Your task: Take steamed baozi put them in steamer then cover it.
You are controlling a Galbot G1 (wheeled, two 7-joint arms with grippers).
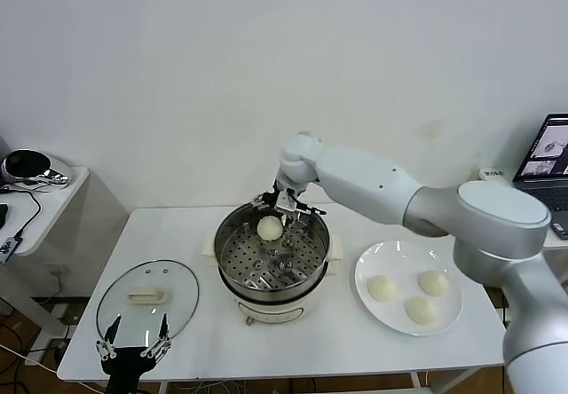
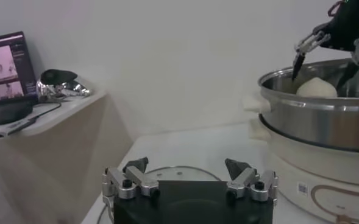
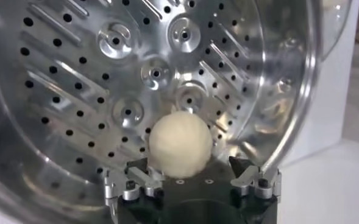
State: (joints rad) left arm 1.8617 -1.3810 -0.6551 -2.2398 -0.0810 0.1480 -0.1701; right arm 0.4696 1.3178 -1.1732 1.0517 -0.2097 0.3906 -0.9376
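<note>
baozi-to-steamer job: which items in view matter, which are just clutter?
Job items:
- steamer, one baozi on its tray
- three baozi on the white plate
- glass cover on the table
- right gripper, open over the steamer
- left gripper, open near the cover

Lying about:
- laptop
- side table with cables

The round clear glass lid [image 2: 179, 172] is showing almost whole behind the left end effector [image 2: 188, 172]; the open black laptop [image 1: 552, 168] is being cropped by the head view's edge.
</note>
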